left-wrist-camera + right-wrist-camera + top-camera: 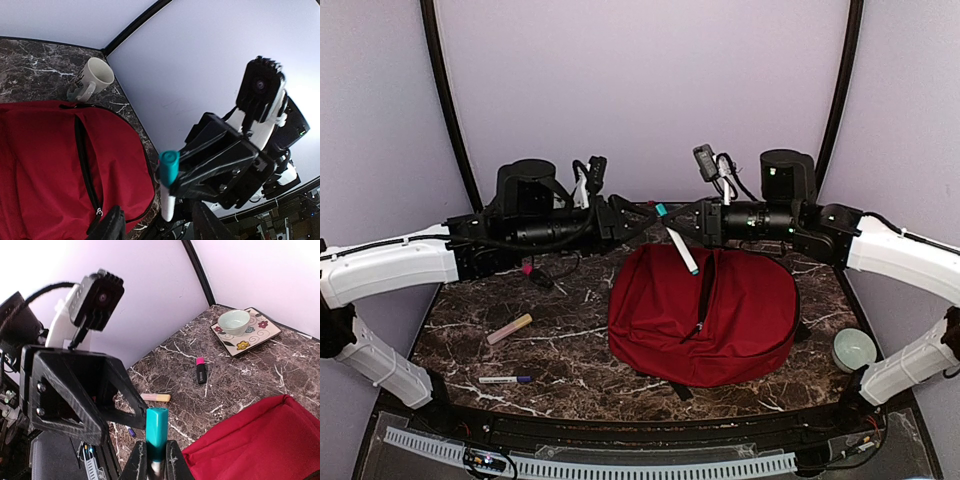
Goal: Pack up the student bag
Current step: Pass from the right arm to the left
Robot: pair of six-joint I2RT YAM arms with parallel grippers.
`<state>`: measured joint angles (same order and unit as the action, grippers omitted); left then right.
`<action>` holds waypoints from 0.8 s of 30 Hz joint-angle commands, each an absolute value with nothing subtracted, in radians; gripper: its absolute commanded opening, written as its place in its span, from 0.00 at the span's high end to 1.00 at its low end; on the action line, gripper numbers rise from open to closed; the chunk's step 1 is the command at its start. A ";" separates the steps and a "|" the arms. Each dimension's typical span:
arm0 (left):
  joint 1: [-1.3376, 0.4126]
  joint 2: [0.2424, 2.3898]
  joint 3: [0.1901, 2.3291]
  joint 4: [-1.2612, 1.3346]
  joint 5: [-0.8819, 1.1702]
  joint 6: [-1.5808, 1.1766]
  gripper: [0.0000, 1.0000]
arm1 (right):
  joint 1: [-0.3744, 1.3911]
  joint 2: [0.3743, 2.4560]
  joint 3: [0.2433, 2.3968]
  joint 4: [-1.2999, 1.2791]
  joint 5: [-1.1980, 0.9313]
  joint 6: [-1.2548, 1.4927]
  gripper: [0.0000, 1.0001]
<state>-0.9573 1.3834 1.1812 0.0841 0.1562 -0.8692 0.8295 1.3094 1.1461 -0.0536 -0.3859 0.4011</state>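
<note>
Now, right claw (156,455): clamped on teal-capped marker (156,426), cap end sticking out.
Left claw (157,214): fingers apart either side of the marker's white barrel, seemingly not gripping.
Student bag (720,320): flat on tabletop (575,355), beneath both claws; zip slit looks narrow.
Risk one: dropped from up here, marker likely misses slit, bounces off fabric, rolls away.
Risk two: left claw crowds the barrel and may knock it askew.

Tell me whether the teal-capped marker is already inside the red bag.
No, the jaws of the right gripper clamp the teal-capped marker, well outside the student bag.
</note>
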 commanded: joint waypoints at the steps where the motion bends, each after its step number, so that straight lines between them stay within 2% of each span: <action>1: -0.954 1.370 1.240 0.108 0.186 -0.861 0.51 | 0.834 1.296 1.144 -0.055 -0.448 0.348 0.90; 15: -0.954 1.460 1.412 -0.172 0.126 -0.915 0.50 | 0.863 1.315 1.197 -0.111 -0.433 0.265 0.90; 20: -0.954 1.479 1.435 -0.211 0.120 -0.933 0.53 | 0.867 1.317 1.197 -0.112 -0.428 0.260 0.90; 24: -0.954 1.484 1.424 -0.180 0.126 -0.953 0.59 | 0.871 1.321 1.205 -0.114 -0.429 0.253 0.90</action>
<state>-0.9573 1.4891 1.4033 -0.1753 0.1322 -0.9314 0.8597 1.3144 1.1667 -0.1284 -0.4248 0.2699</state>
